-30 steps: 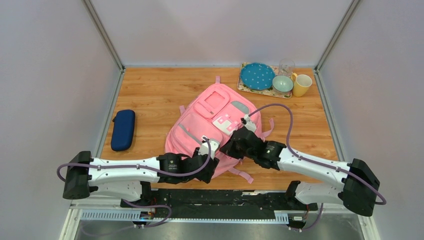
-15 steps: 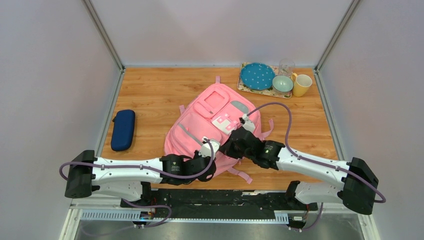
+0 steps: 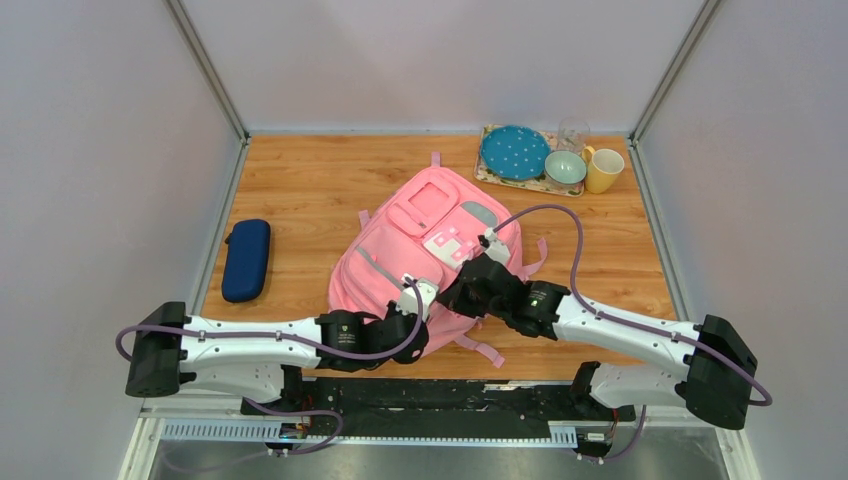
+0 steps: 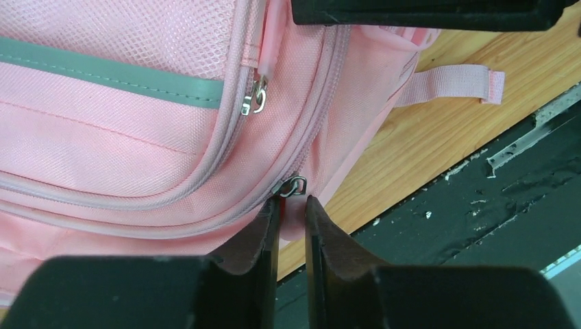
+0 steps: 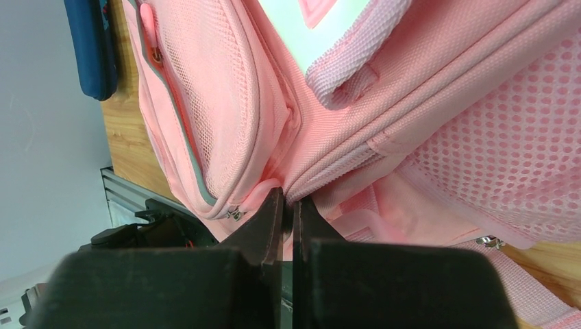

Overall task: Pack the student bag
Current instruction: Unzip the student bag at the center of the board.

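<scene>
Eased left tool back slightly at near corner of bag.
Held it narrow on zip pull, right tool pinching bag fabric, on counter; judged zip apparently unopened, nothing packed, case left out.

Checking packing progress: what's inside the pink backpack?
Nothing shows inside the student bag: its visible zips look shut, so fabric covers the interior. The navy case lies outside, on the table.
</scene>
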`<state>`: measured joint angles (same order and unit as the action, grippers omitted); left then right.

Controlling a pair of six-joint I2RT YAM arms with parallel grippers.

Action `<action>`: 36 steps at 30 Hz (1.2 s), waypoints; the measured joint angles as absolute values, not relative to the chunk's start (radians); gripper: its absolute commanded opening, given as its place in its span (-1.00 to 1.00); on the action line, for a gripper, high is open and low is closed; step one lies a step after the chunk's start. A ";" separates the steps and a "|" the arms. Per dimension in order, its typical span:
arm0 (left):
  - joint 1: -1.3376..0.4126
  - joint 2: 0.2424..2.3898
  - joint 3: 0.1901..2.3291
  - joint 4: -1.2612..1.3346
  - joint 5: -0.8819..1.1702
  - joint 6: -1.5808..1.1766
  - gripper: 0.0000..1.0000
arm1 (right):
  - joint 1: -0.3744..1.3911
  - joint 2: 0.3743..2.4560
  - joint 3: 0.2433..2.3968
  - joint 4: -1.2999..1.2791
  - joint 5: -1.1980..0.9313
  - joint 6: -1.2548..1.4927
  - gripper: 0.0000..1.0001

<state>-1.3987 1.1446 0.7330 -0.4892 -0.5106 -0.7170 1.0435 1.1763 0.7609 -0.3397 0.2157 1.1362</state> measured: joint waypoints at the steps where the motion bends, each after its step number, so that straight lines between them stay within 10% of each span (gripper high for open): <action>1: -1.398 1.145 0.732 -0.488 -0.511 -0.712 -0.92 | 1.044 1.176 0.761 -0.340 0.216 1.136 -1.00; 36: -1.157 0.806 0.500 -0.509 -0.422 -0.731 -1.00 | 0.897 1.016 0.678 -0.356 0.146 1.107 -1.00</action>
<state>-1.1568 0.8059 0.4995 -0.5091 -0.4221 -0.7311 0.8967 1.0164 0.6785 -0.3565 0.1463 1.1069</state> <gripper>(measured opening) 0.030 0.030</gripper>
